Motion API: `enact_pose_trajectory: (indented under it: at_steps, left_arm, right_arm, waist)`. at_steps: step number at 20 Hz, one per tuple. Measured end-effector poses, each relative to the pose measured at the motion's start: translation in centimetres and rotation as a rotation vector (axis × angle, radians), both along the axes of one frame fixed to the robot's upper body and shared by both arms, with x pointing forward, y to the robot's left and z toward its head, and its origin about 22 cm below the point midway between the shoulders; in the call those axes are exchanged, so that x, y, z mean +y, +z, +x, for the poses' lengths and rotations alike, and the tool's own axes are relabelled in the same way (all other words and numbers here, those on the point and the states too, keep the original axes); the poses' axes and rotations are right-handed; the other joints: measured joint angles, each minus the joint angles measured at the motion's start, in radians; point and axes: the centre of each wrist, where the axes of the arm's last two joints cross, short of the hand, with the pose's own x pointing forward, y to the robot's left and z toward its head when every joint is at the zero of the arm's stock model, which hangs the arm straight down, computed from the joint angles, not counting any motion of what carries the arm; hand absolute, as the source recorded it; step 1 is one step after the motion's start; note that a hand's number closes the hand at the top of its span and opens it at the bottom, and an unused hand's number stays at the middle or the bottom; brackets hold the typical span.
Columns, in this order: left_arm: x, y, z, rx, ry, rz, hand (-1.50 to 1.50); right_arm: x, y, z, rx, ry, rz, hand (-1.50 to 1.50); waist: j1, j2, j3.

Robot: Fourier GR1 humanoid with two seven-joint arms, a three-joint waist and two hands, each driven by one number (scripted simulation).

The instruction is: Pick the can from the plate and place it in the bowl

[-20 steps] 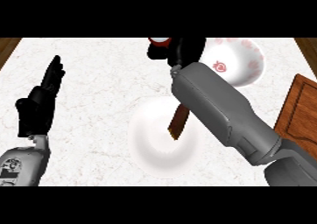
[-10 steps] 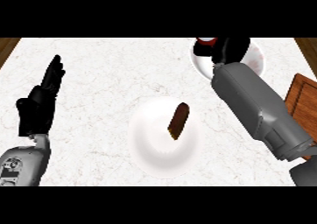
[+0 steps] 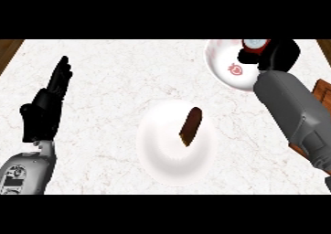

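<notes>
A red can (image 3: pixel 254 44) with a pale top shows at the far right, over the white bowl (image 3: pixel 226 61) that bears a strawberry mark. My right hand (image 3: pixel 277 52) is curled round the can and hides most of it; I cannot tell whether the can touches the bowl. The white plate (image 3: pixel 161 146) lies mid-counter, nearer to me, with a brown bar (image 3: pixel 190 126) leaning on it. My left hand (image 3: pixel 48 106) rests open at the left, fingers up, far from the plate and the bowl.
A wooden board (image 3: pixel 327 97) lies at the right edge, partly under my right forearm. The white marble counter (image 3: pixel 114 73) spreads between my left hand and the plate. Dark wooden floor (image 3: pixel 5 50) shows past the counter's far left corner.
My right hand has carried the can to the right, from beyond the plate to over the bowl. The forearm no longer covers the plate. The left hand has not moved.
</notes>
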Motion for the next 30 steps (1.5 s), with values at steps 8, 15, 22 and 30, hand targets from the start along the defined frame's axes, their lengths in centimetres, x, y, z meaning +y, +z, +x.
enact_pose_trajectory:
  at_steps: [8,15,22,30]
  left_arm:
    - [-0.5,0.1,0.6,-0.011,-0.014,-0.008,0.0]
    - [-0.2,0.5,0.5,-0.013,-0.016,-0.004,0.0]
    - [0.9,0.0,0.0,0.009,0.007,-0.006,0.0]
    - [1.8,-0.7,-1.1,0.021,0.056,0.0,0.0]
  right_arm:
    - [-2.5,-0.5,-0.6,0.008,0.071,0.2,-1.5]
    - [-4.1,-1.0,-1.1,-0.126,0.152,0.283,-1.5]
    - [-6.6,-1.6,-2.0,-0.225,0.191,0.397,-1.5]
    - [-8.5,-4.1,-5.1,-0.303,0.302,0.511,-1.5]
  waist:
    - [0.014,0.011,0.003]
    - [0.017,0.009,0.003]
    - [-0.011,-0.008,0.0]
    - [-0.053,-0.027,-0.002]
